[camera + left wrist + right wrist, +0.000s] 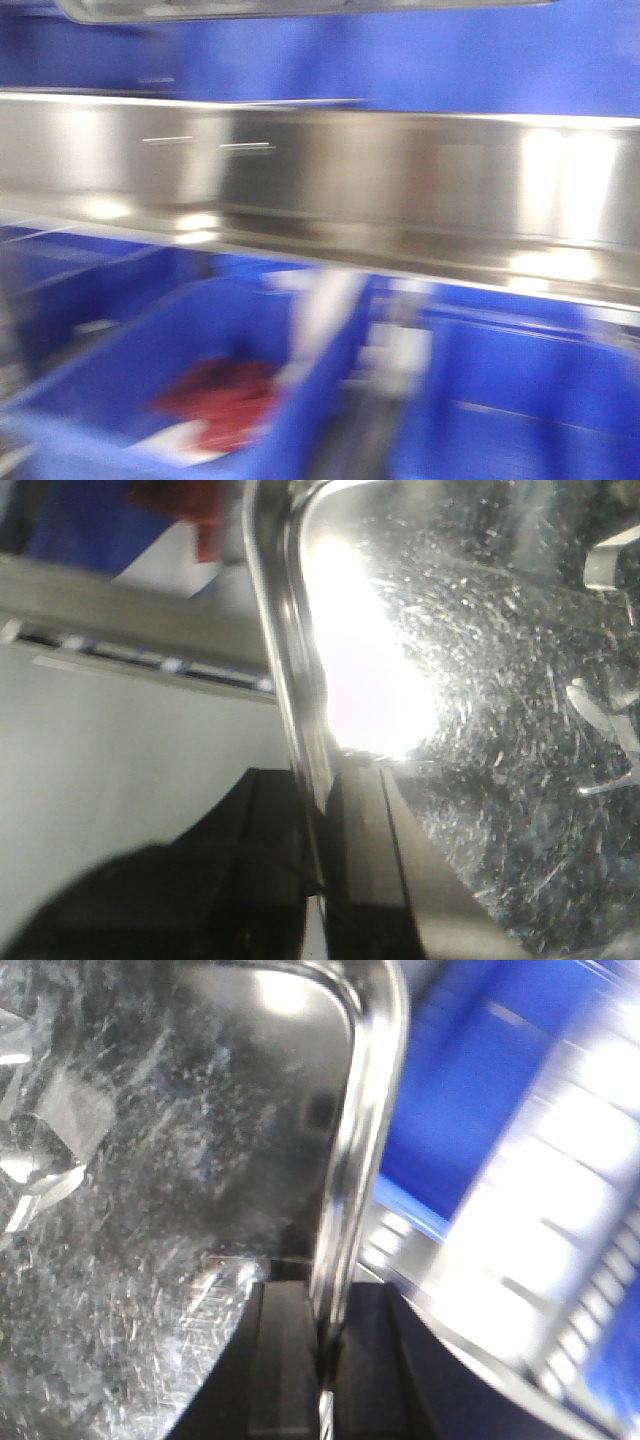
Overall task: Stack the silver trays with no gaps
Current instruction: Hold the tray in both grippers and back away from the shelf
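Between our left gripper (320, 815) and right gripper (325, 1305), both clamped on opposite rims, silver tray (480, 680), shiny, finely scratched, rounded corners, long axis left to right, high over blue crates (520, 390)

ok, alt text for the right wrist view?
The right gripper is shut on the raised rim of a silver tray, whose scratched, shiny surface fills the left of the frame. A blurred blue crate shows beyond the rim on the right.
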